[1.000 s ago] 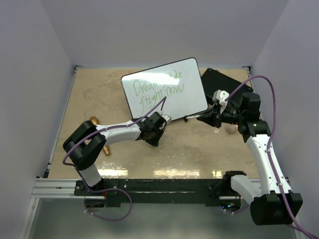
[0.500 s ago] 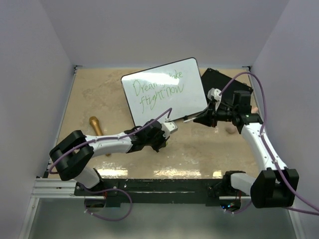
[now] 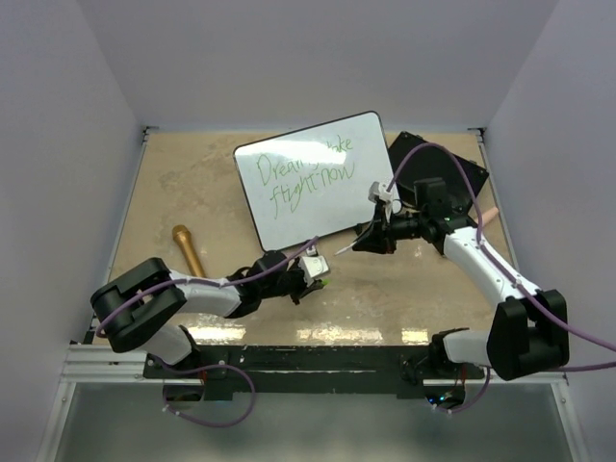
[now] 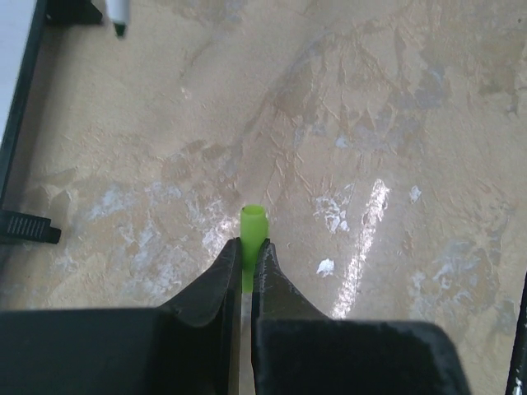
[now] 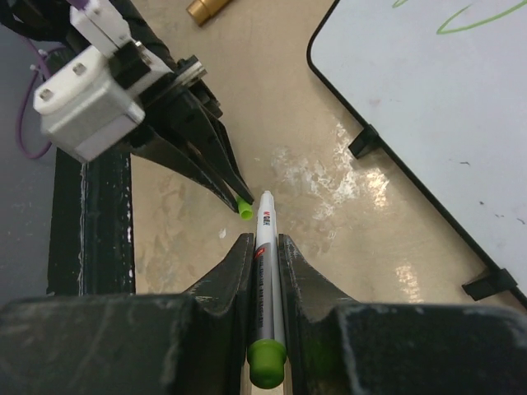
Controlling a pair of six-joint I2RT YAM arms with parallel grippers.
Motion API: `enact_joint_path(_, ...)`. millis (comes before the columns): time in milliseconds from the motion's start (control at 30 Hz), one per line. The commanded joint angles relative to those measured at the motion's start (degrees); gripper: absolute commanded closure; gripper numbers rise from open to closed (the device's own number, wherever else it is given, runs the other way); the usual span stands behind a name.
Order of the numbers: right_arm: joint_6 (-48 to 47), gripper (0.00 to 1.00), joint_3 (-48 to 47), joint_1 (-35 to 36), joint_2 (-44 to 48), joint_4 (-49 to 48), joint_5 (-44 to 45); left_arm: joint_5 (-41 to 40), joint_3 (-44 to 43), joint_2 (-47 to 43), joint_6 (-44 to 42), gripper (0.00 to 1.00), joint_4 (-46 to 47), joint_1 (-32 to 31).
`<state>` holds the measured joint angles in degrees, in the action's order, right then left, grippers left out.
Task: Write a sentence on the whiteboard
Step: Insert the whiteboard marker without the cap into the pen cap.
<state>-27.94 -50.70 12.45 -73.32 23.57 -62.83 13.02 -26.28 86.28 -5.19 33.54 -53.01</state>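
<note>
The whiteboard stands tilted at the back middle with green writing on it; its edge shows in the right wrist view and the left wrist view. My right gripper is shut on a white marker with a green rear end. The marker's tip points at my left gripper. The left gripper is shut on a green cap, low over the table. Cap and marker tip lie close together, slightly apart.
A flat black board lies right of the whiteboard, under the right arm. A brass cylinder lies on the table at the left. The whiteboard's black feet stand near the grippers. Grey walls close in the table.
My right gripper has moved left with the marker toward the left gripper. My left gripper has turned and risen a little with the cap.
</note>
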Motion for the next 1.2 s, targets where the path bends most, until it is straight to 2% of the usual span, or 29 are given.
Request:
enact_joint_path(0,-1.41,1.0,-0.28,2.4,-1.91,-0.81,2.09,1.57,4.74,-0.24,0.18,1.0,18.73,0.02)
enact_joint_path(167,-1.76,1.0,-0.28,4.25,-3.76,-0.9,2.8,0.52,9.4,0.91,1.67,1.0,28.14,0.02)
enact_joint_path(467,-3.43,1.0,-1.24,7.94,-7.19,0.33,4.38,-0.09,10.2,3.28,3.96,1.0,33.25,0.02)
enact_joint_path(1167,-5.19,1.0,-2.04,8.82,-5.17,1.83,5.26,-2.47,9.5,4.25,6.42,1.0,31.5,0.46)
